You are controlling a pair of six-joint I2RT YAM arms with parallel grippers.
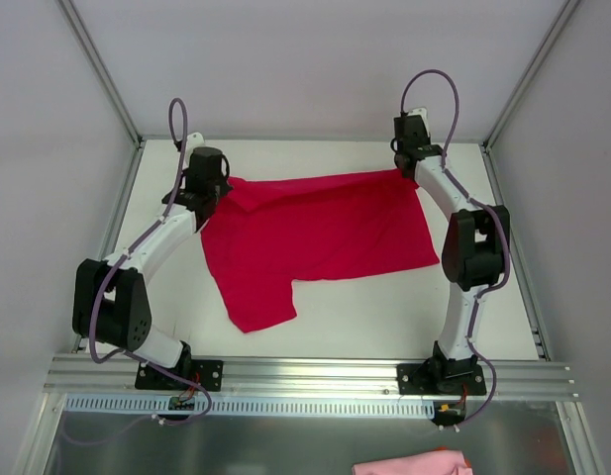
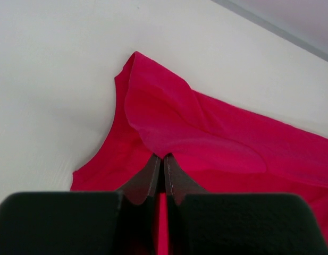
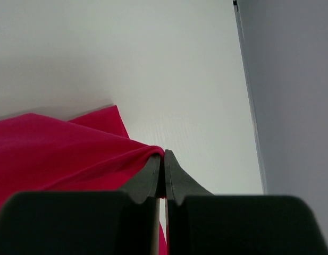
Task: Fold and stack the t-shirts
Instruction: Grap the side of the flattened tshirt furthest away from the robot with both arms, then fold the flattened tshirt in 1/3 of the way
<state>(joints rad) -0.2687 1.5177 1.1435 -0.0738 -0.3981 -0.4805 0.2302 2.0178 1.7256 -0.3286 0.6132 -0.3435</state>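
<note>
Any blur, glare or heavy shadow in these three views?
Top external: even, soft light, no glare, the t-shirt sharp. Left wrist: cloth folds clear; the housing of the left pincer near the lens is a dark, featureless mass. Right wrist: table washed pale, a soft shadow above the shirt's edge, tips of the right pincer fairly sharp.
</note>
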